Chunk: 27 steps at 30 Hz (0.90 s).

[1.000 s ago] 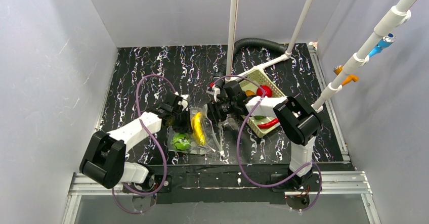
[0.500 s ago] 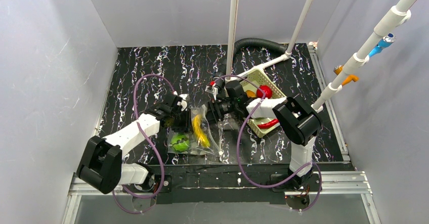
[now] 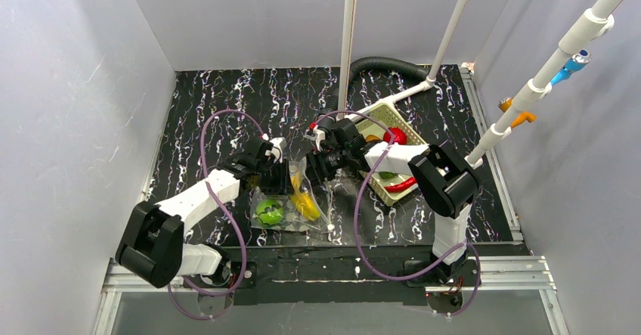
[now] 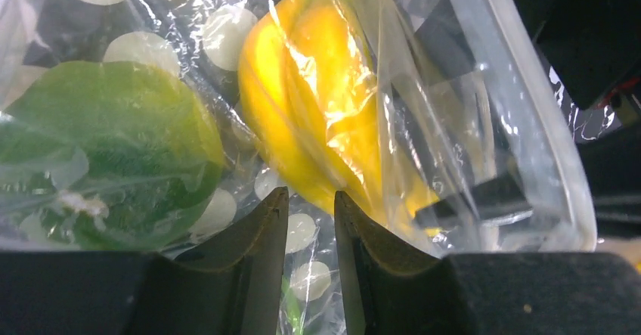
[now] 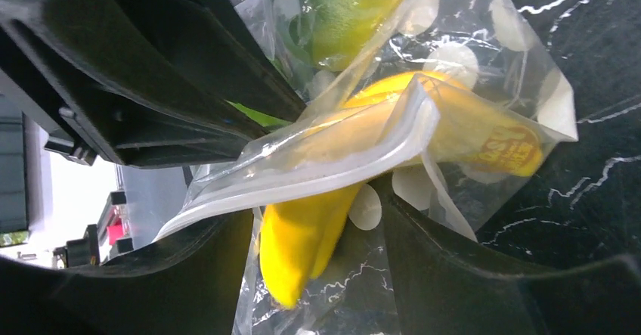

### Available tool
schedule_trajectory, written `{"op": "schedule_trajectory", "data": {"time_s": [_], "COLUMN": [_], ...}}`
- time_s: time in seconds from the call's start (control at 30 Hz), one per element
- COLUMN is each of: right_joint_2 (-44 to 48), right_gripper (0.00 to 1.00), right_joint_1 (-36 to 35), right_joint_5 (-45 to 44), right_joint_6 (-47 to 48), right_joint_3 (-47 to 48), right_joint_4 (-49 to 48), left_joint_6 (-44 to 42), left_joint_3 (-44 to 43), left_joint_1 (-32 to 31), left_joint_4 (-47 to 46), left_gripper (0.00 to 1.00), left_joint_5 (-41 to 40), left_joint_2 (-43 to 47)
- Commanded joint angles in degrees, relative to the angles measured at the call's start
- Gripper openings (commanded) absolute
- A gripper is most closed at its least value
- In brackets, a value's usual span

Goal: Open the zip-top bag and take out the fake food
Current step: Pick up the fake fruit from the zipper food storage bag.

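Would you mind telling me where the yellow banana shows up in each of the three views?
Top external: the banana lies near the centre, inside the zip-top bag.
Left wrist: upper centre, behind the clear film.
Right wrist: centre to lower centre, under the bag's folded edge.
Shared landmark: the green round fruit beside it in the bag shows in all three views.

The left arm (image 3: 202, 196), lower left of the top view, and the right arm (image 3: 401, 155), right of centre, are built alike: smooth white links between bulky black joint housings, each trailed by a thin purple cable (image 3: 227, 112). The left end effector (image 4: 311, 203) has two matte black fingers with curved inner edges. The right end effector (image 5: 314, 221) has broader dark fingers.
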<state>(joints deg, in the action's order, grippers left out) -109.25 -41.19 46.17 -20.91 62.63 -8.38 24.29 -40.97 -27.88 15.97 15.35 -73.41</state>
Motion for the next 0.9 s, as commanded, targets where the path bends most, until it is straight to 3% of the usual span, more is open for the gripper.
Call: {"op": "schedule_trajectory", "data": {"time_s": [0.0,0.27,0.4,0.63,0.73,0.87], "right_joint_2": [-0.43,-2.04,-2.02,-1.57,-1.13,1.54], "right_gripper": [0.72,0.71,0.58,0.53,0.29,0.14], "right_joint_1": [-1.88,-2.84,-2.76,-2.76,-2.33,-0.18], "right_joint_5": [-0.46,-8.36,-10.57,-10.4,-8.65,-2.89], "right_joint_6": [3.22,6.01,7.3,9.61,10.51,10.62], "right_joint_3": [3.2,5.37,5.89,7.16,7.92,7.06], "right_joint_4": [3.51,10.1,12.07,14.29,15.68,14.46], "left_joint_6": [1.11,1.87,1.14,-0.25,-0.75,-1.32], "left_joint_3": [-0.39,-0.65,-0.48,-0.33,-0.5,-0.04], "left_joint_1": [-0.16,-0.25,-0.23,-0.16,-0.13,-0.07], "left_joint_4": [-3.4,-4.26,0.37,5.87,6.53,7.05], "left_gripper": [0.28,0.23,0.16,0.11,0.11,0.11], "left_joint_5": [4.29,4.0,-1.77,-7.69,-8.33,-9.54], "left_joint_2": [-2.16,-3.44,-0.5,2.64,2.91,3.71]}}
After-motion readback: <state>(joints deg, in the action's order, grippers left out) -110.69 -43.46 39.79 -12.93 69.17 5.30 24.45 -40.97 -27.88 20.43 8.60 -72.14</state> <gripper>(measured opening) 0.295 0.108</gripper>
